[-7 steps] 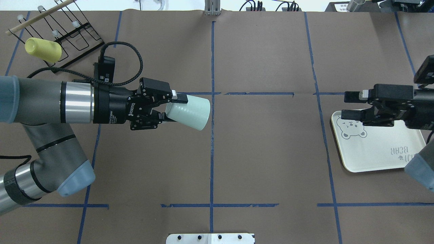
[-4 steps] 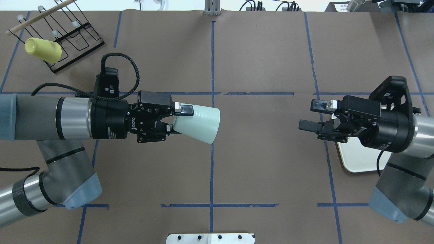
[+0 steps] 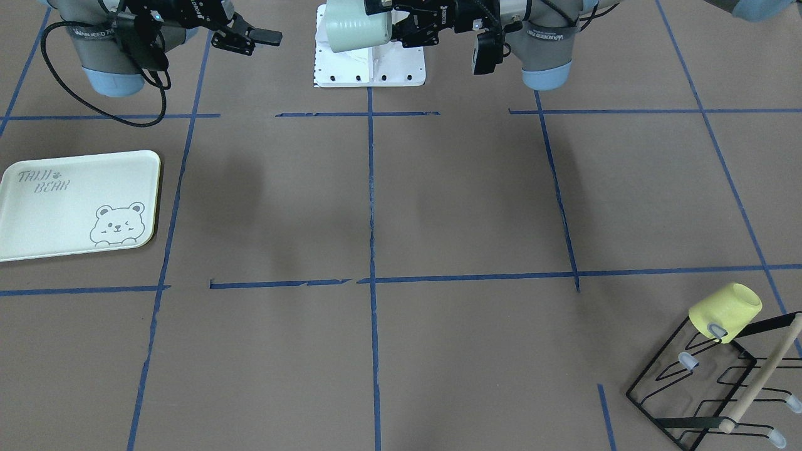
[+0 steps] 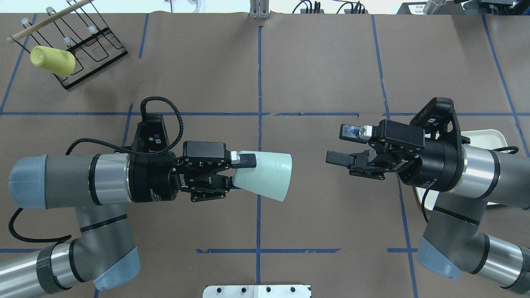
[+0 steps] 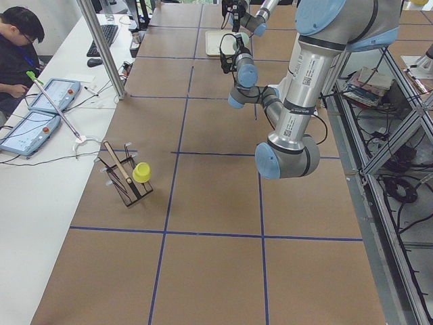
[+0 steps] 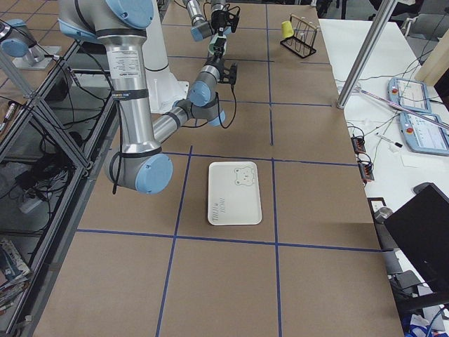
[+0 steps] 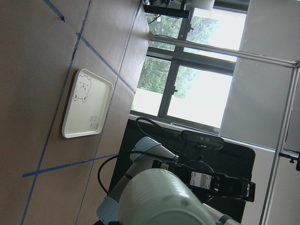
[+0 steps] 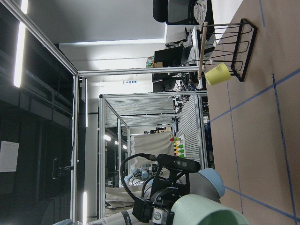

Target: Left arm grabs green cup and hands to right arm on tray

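My left gripper (image 4: 241, 174) is shut on the base end of the pale green cup (image 4: 267, 176) and holds it on its side in the air, its mouth pointing at the right arm. The cup also shows in the front view (image 3: 357, 25) and the left wrist view (image 7: 164, 199). My right gripper (image 4: 340, 144) is open and empty, facing the cup's mouth with a gap of about one cup length. The cream tray (image 3: 75, 207) with the bear drawing lies flat and bare at the table's right; in the overhead view the tray (image 4: 488, 134) is mostly hidden under the right arm.
A yellow cup (image 4: 53, 60) hangs on a black wire rack (image 4: 89, 45) at the far left corner; the yellow cup also shows in the front view (image 3: 725, 310). A white mounting plate (image 4: 256, 291) sits at the near table edge. Blue tape lines cross the brown table.
Both arms have moved toward the centre and nearer the robot's side. The right gripper has left the tray and closed most of the gap to the cup. The left gripper keeps its hold.
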`<state>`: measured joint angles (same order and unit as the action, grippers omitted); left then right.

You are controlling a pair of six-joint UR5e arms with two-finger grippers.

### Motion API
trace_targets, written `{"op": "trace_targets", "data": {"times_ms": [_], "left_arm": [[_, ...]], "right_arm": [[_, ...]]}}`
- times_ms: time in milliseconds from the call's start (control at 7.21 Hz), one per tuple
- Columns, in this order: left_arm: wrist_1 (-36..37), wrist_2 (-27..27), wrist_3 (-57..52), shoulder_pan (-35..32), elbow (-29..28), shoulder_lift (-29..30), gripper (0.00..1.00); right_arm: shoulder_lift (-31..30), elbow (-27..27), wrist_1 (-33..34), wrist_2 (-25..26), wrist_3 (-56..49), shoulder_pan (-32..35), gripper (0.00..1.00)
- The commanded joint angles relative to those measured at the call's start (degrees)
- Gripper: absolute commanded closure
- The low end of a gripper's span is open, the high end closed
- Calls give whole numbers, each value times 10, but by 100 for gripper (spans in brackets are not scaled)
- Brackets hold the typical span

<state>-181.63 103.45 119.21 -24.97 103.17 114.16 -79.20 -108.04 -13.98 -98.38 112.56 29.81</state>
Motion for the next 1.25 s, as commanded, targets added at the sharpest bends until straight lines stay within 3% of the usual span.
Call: {"op": "trace_targets", "data": {"times_ms": [0,1109], "left_arm": [[-1,-7,0,3,-7,8,64],[-1,-11,0,3,-20,14,64]], "right_arm": [[34,5,48,-1,-6,-4,0],[46,6,54,-1,-8,-42,2]]}}
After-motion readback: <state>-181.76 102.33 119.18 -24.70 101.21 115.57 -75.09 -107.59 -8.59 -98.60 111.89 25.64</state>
